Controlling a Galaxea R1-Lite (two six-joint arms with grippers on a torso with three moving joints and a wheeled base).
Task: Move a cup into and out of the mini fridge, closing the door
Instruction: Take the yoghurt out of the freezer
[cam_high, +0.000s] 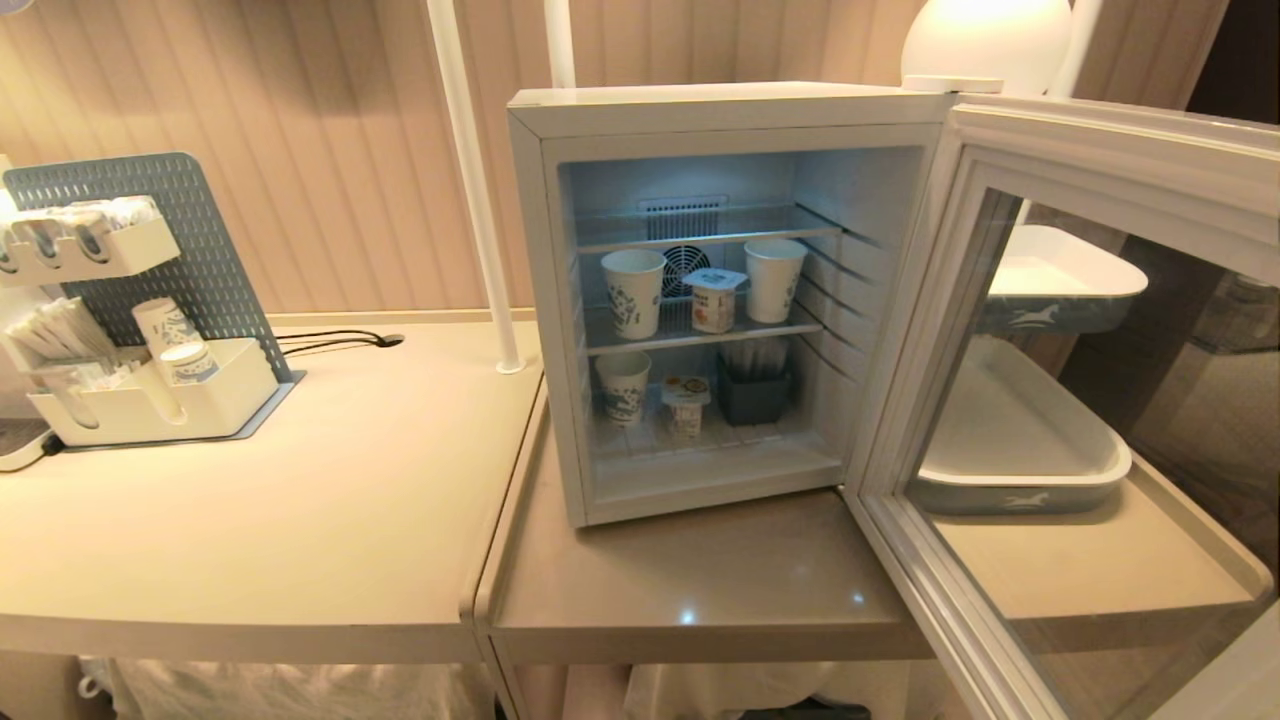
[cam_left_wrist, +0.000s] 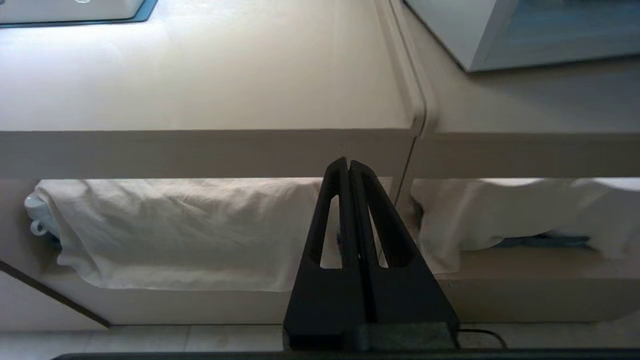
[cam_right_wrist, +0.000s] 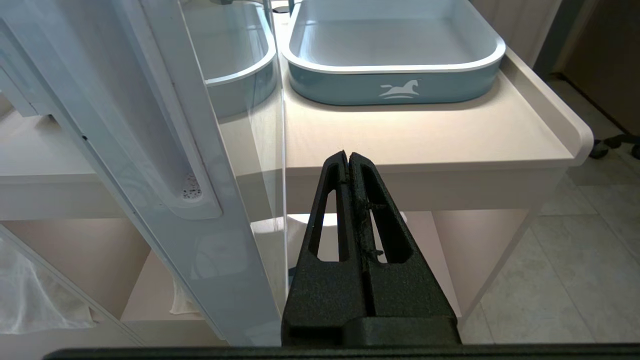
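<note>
We hold both claws, left gripper (cam_left_wrist: 348, 162) and right gripper (cam_right_wrist: 348, 155), pressed together and empty; the open door (cam_right_wrist: 165, 165) just beside the right one could get clipped.

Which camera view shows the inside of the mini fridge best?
The head view: the mini fridge stands open, showing shelves and cups. The left wrist view catches only its lower corner; the right wrist view shows only the open door.

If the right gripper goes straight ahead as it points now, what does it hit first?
Probably the table's front edge, just beyond the shut right gripper; the open door stands beside it. Depth is unclear.
</note>
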